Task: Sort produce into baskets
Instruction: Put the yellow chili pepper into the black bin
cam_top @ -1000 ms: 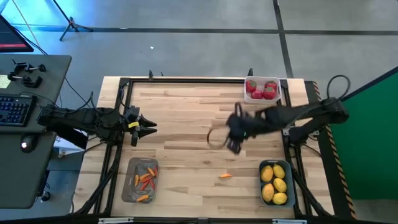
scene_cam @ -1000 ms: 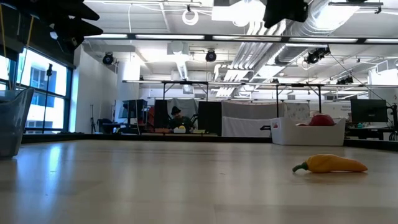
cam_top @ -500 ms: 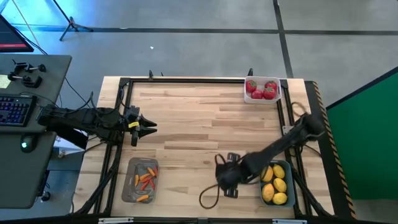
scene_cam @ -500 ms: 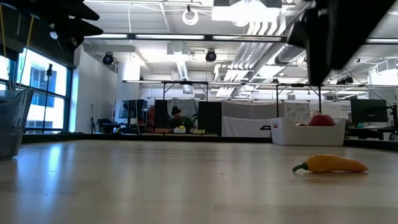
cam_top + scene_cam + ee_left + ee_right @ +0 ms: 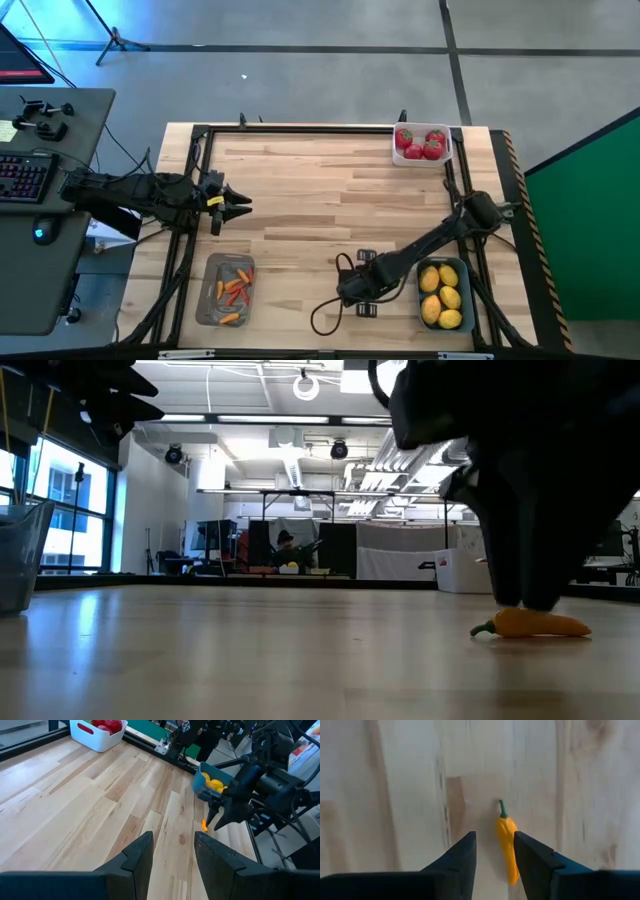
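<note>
A yellow-orange pepper [image 5: 507, 845] lies flat on the wooden table, near its front edge and right of the middle. My right gripper [image 5: 495, 855] points down over it, open, one finger on each side of the pepper. In the low view the fingers [image 5: 520, 595] reach down to the pepper [image 5: 540, 624]; in the high view the gripper [image 5: 358, 290] hides it. My left gripper [image 5: 245, 206] waits open above the table's left side, holding nothing.
A white basket [image 5: 422, 162] of red fruits stands at the far right. A blue-teal basket [image 5: 468, 300] of lemons stands at the near right, close beside my right arm. A grey tray [image 5: 208, 295] of peppers sits at the near left. A cable loop [image 5: 325, 318] hangs by the right gripper.
My right gripper has swung from the table's middle toward the near edge and dropped down over the pepper, tipping until it points nearly straight down. The pepper has stayed where it lay.
</note>
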